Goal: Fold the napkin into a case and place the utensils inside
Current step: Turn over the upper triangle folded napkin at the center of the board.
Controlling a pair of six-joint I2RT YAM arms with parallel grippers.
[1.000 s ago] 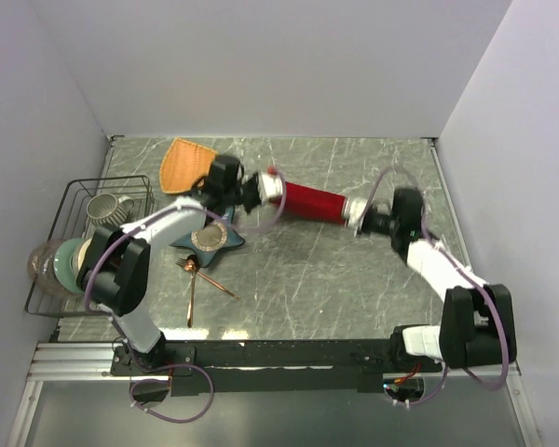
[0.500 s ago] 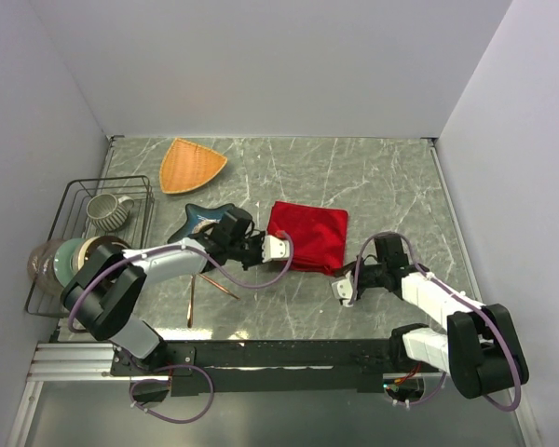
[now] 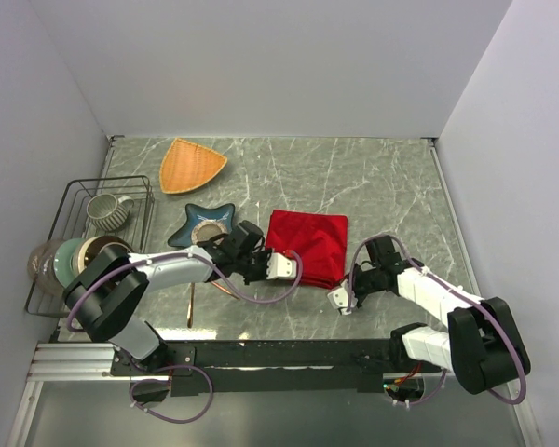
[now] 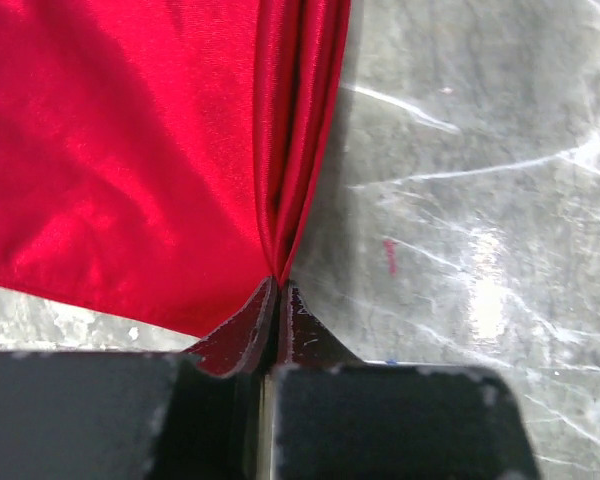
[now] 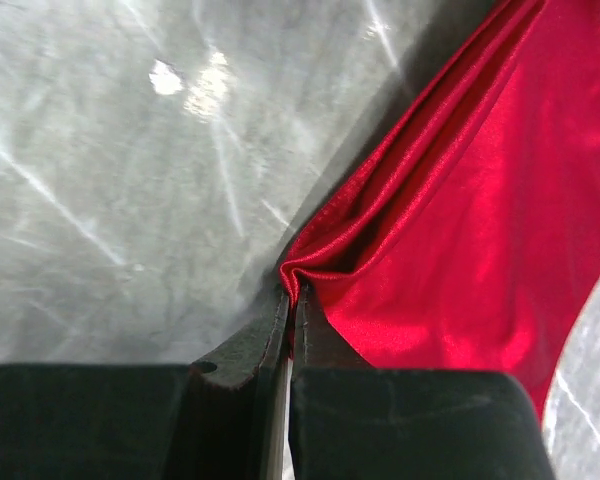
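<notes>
Between the left tool [image 4: 278, 290] and right tool [image 5: 291, 295], each clenched on a corner, the folded red napkin [image 3: 307, 244] lies on the marble worktop [image 3: 382, 182]; left of both, a wire rack [image 3: 71, 199] holds a mug [image 3: 105, 209] and bowls [image 3: 71, 261].

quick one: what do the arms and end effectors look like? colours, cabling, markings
Both the left arm and right arm have white link shells between black joint housings, with thin lavender cables looping loosely alongside. The left end effector and right end effector are white blocks from above; wrist views show dark, tapered fingers. No markings legible.
</notes>
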